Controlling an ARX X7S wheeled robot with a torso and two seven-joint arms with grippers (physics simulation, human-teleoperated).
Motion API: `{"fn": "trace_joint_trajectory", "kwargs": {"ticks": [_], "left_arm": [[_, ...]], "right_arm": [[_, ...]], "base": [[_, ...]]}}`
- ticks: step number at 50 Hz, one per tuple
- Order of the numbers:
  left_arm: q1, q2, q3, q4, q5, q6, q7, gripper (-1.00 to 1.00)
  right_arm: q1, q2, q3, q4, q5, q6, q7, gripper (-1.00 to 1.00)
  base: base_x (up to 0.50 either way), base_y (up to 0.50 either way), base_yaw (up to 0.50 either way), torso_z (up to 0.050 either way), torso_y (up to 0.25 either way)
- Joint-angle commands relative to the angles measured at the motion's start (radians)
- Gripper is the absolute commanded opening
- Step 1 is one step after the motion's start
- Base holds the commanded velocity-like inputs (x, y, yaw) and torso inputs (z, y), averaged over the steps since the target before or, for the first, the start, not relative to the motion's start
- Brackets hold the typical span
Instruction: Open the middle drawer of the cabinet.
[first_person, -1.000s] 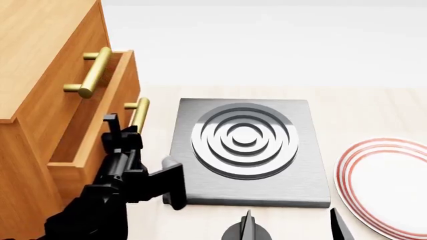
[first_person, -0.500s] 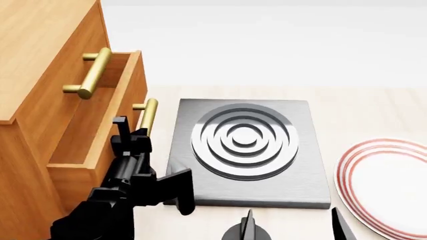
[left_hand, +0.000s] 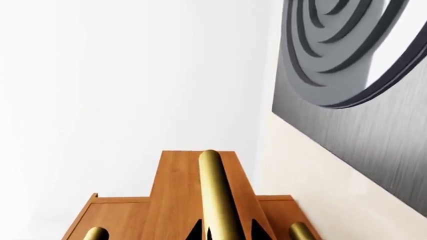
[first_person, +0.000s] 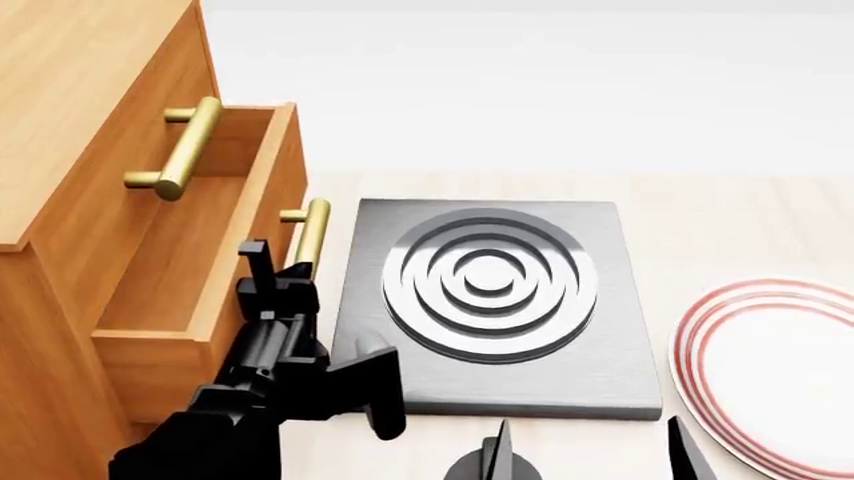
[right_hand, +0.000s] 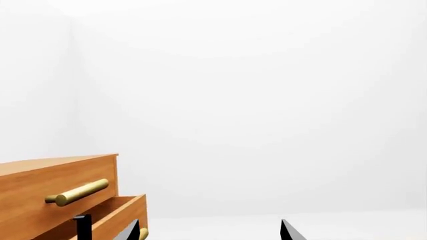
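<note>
My left gripper (first_person: 287, 275) is clamped on the brass handle (first_person: 310, 232) of the middle drawer (first_person: 200, 270). Since a second ago the drawer has slid further out of the cabinet (first_person: 80, 120), toward the counter's hob plate (first_person: 601, 340). Opening well advanced.

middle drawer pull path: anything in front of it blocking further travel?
Nothing visible does. The left pincer is shut on the middle drawer by its handle. The grey ringed plate lies flat on the table beside the drawer front, low, not clearly in its path.
</note>
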Motion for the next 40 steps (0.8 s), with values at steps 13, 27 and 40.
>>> {"fn": "trace_joint_trajectory", "kwargs": {"ticks": [13, 27, 40], "left_arm": [[-0.014, 0.044, -0.001, 0.101, 0.172, -0.016, -0.114, -1.00], [-0.026, 0.044, -0.003, 0.116, 0.143, 0.001, -0.149, 1.00], [-0.024, 0.044, -0.003, 0.122, 0.143, 0.006, -0.156, 1.00]], "right_arm": [[0.005, 0.005, -0.005, 0.007, 0.004, -0.002, 0.006, 1.00], [0.004, 0.008, -0.008, 0.006, 0.003, -0.002, 0.010, 1.00], [0.009, 0.009, -0.014, 0.009, 0.002, -0.001, 0.012, 1.00]], "base": [[0.00, 0.00, 0.00, 0.001, 0.003], [0.00, 0.00, 0.00, 0.001, 0.003], [0.00, 0.00, 0.00, 0.001, 0.002]]}}
